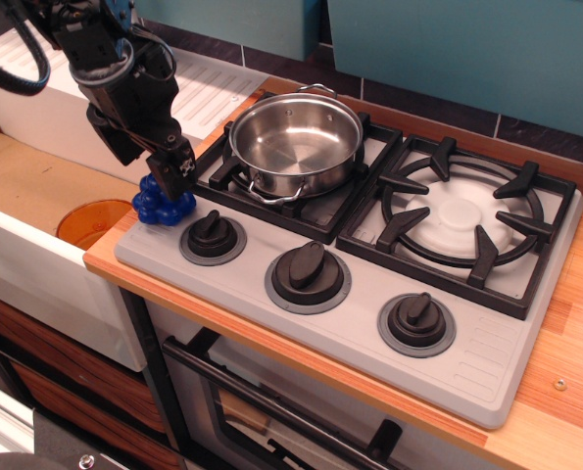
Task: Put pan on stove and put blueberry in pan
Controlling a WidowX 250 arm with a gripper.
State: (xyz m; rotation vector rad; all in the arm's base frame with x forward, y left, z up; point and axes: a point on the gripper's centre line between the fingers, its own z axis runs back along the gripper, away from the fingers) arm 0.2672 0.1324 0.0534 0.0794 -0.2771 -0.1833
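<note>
I am hanging my claw (170, 182) directly over the blueberry (165, 206), which is sitting at the stove's (487, 362) near-left corner, just beside the leftmost knob (213, 235). My fingers are reaching down onto the top of the cluster, but I cannot tell how wide they are standing or whether they are gripping it, since my own body is blocking the view. The pan (296, 144) is already resting on the stove's left burner grate (320, 211), empty. I am judging the risks from here: the glossy balls could be squeezing out sideways under a poor grip and rolling off the stove's left edge toward the orange disc (90, 221) below, or my claw could be clipping the pan's rim on the way across
</note>
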